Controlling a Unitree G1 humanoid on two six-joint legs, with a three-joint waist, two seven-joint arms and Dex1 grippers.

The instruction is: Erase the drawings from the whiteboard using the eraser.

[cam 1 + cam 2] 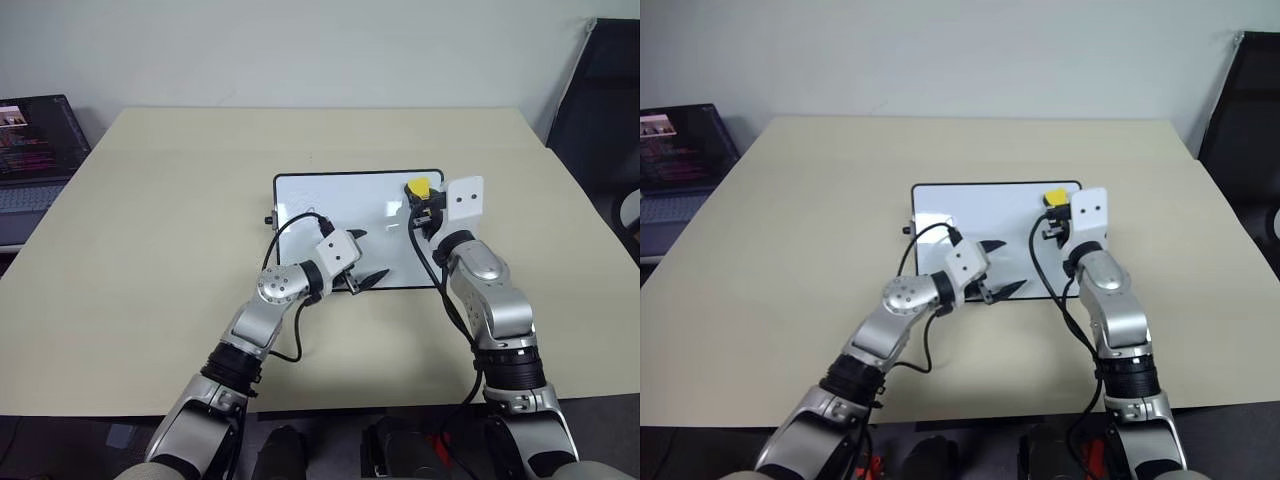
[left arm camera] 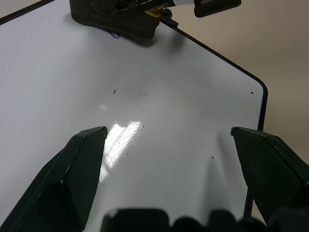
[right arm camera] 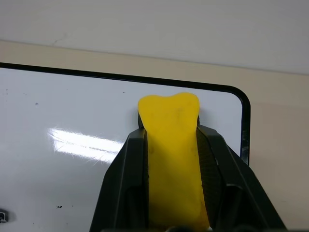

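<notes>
Nearest my head cam: left gripper (image 1: 366,279), fingers spread wide, empty, hovering low over the near edge of the whiteboard (image 1: 380,200) around mid-span. Not touching the board as far as I can tell.

Eraser (image 3: 174,159) is in the right gripper (image 1: 424,198), pinched between both fingers w/ the yellow end poking out past the tips. Long axis runs along the fingers, pointing away from me. It sits over the board's far right corner; can't tell from the wrist cam if the dark underside is actually down on the surface.

Key relation: whatever's left to wipe lies to the left of the eraser. I see a small dark squiggle (image 2: 114,34) right at the eraser's edge in the left wrist view, so R arm is the nearer one and prob just needs a short sweep left. Rest of the white face looks mostly bare, only tiny specks + glare; faint marks near the far left corner, too faint to call.

Board lies flat on the beige table (image 1: 150,200), long side across me. Laptop (image 1: 35,140) far left, well apart.
</notes>
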